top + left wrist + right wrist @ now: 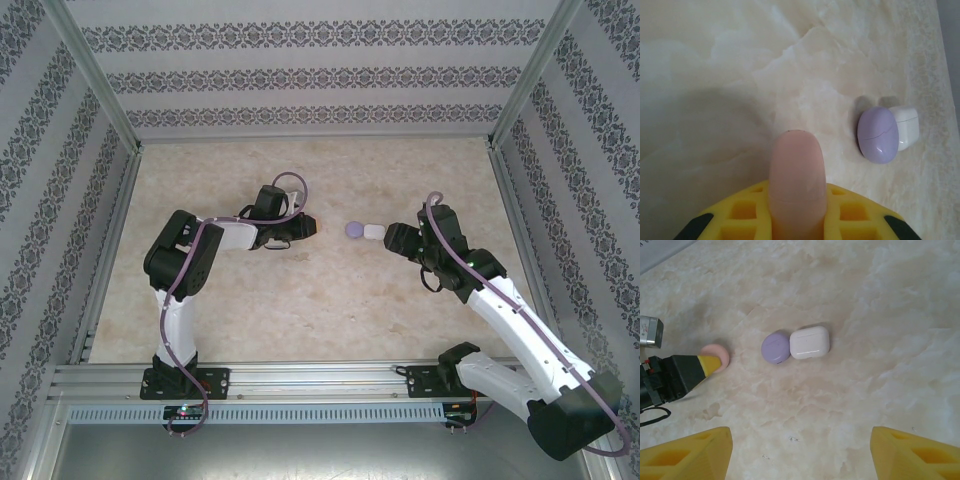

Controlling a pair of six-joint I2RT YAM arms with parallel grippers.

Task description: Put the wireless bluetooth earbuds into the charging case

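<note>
My left gripper (308, 227) is shut on a closed pink charging case (796, 170), whose rounded end sticks out past the yellow pads (860, 215) just above the table. A closed purple charging case (878, 134) lies on the table touching a closed white one (905, 126), a short way to the right of the pink case. My right gripper (800, 450) stands open just right of those two cases, fingers (690, 455) wide apart with bare table between them. In the right wrist view the purple case (776, 347), white case (809, 342) and pink case (717, 353) all show. The earbuds are out of view.
The marble-patterned table (300, 300) is walled in by patterned panels on aluminium posts (100, 90) at the left, back and right. A metal rail (300, 380) carrying both arm bases runs along the near edge.
</note>
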